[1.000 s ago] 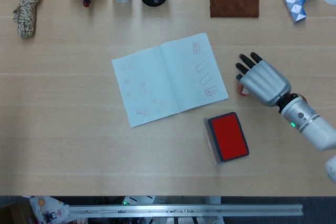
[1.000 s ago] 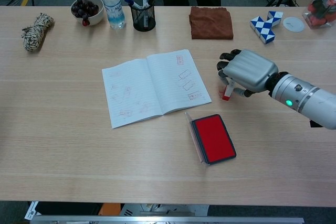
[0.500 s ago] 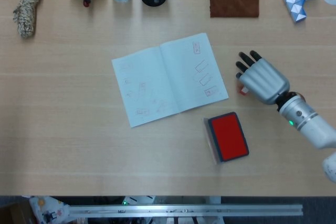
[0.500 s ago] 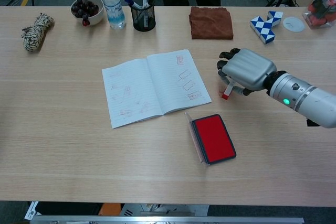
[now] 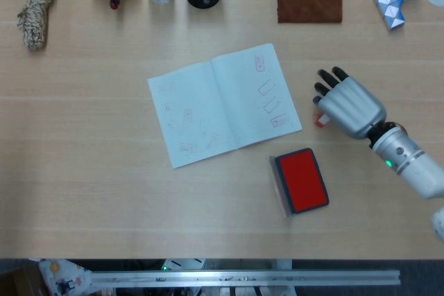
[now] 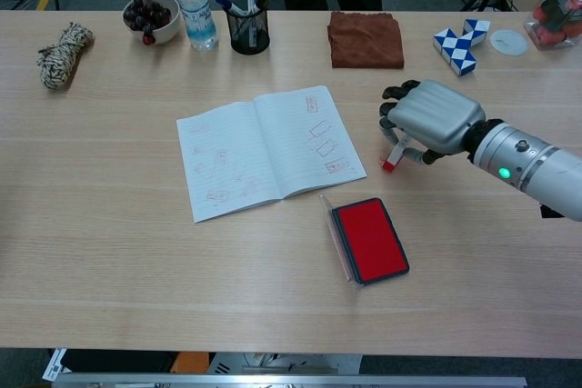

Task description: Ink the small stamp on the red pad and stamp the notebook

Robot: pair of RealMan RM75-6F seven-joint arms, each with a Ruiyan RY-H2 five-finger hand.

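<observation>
Red ink pad (image 6: 370,239) lies open on the worktop (image 6: 109,252), just below the notebook (image 6: 264,150). Right hand (image 6: 427,117), fingers curled down, pinches the small stamp (image 6: 389,163), tilted, just right of the notebook. Left hand out of sight.

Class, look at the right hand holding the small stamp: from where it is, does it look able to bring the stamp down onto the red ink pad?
Probably yes. The right hand holds the small stamp just beyond the red pad, whose lid is open and whose red face is bare. Only bare table lies between them.
</observation>
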